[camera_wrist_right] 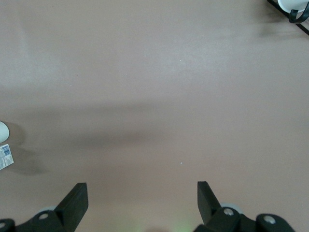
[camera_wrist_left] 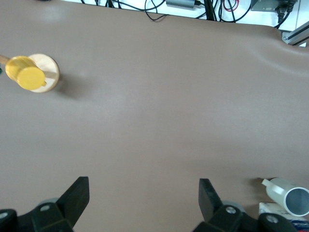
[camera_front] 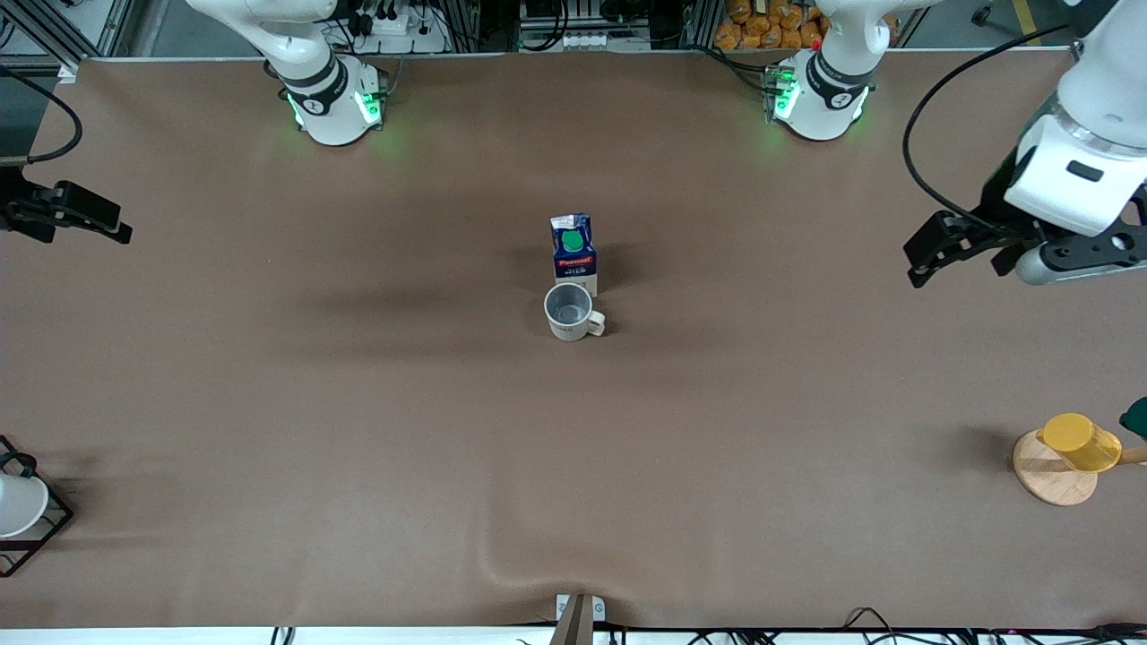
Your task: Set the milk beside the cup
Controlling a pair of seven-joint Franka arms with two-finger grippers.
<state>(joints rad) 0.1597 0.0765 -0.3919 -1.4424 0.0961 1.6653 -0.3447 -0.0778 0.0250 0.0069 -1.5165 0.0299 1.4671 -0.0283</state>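
Note:
The milk, a dark blue carton with a green cap, stands upright at the table's middle. The cup, a grey-white mug, stands right beside it, nearer to the front camera, handle toward the left arm's end. My left gripper is open and empty, up over the left arm's end of the table. In the left wrist view the cup and a bit of the milk show at the edge. My right gripper is open and empty over the right arm's end; it also shows in the right wrist view.
A yellow cup hangs on a wooden stand at the left arm's end, near the front edge. A white cup sits in a black wire rack at the right arm's end.

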